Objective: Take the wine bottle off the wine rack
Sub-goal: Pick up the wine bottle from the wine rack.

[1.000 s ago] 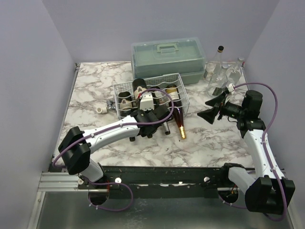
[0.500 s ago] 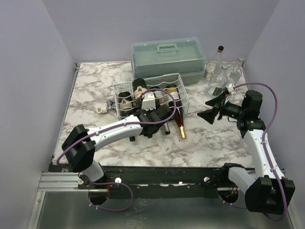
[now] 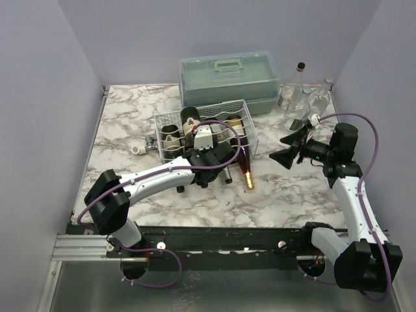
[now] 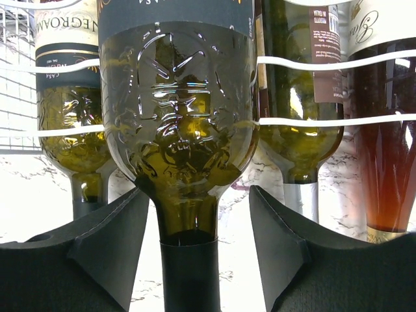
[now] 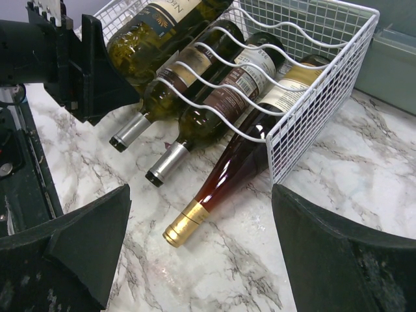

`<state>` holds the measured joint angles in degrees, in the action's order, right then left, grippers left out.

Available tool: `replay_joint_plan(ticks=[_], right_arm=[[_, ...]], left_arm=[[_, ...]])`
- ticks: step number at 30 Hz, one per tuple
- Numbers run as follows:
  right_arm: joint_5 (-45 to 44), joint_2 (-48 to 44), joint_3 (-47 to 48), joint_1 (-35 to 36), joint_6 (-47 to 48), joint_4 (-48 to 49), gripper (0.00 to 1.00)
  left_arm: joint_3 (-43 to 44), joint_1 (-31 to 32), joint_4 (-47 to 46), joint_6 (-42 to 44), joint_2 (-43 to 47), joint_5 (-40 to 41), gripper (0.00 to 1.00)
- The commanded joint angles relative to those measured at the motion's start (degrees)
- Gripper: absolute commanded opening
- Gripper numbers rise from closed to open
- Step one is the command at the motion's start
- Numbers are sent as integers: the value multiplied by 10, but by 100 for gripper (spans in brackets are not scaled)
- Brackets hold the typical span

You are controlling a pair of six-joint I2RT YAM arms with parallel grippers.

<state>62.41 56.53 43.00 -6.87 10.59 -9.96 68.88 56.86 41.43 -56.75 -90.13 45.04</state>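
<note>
The white wire wine rack point(image 3: 250, 123) stands mid-table with several bottles lying in its grooves. My left gripper point(image 3: 209, 155) is open at the rack's near side. In the left wrist view its fingers point(image 4: 110, 247) flank the black-capped neck of a green wine bottle point(image 4: 175, 117), with gaps on both sides; the gripper point(image 4: 192, 260) does not touch it. My right gripper point(image 3: 286, 153) is open and empty, right of the rack. In the right wrist view it point(image 5: 201, 253) faces an amber gold-capped bottle point(image 5: 221, 175) sticking out of the rack point(image 5: 325, 97).
A grey-green plastic case point(image 3: 229, 78) with a handle stands behind the rack. Clear glass bottles point(image 3: 299, 97) stand at the back right. Two silver-capped necks point(image 5: 130, 133) poke out of the rack's front. A small white object point(image 3: 138, 149) lies left of the rack.
My left arm has shifted slightly, its elbow a little to the right, with the gripper still at the bottle neck. The right arm has not moved.
</note>
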Motion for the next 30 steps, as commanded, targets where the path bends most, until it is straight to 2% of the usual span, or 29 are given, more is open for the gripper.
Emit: replay_joint_plan(ticks=[1,30], right_arm=[[-8,-11,-5,-4,10,-10,92],[-10,-10,-6,-4,17,-12,93]], left_arm=[[-8,-2,-7,-2,-9,13,64],[-22,-2,-17,-5,-6,5,45]])
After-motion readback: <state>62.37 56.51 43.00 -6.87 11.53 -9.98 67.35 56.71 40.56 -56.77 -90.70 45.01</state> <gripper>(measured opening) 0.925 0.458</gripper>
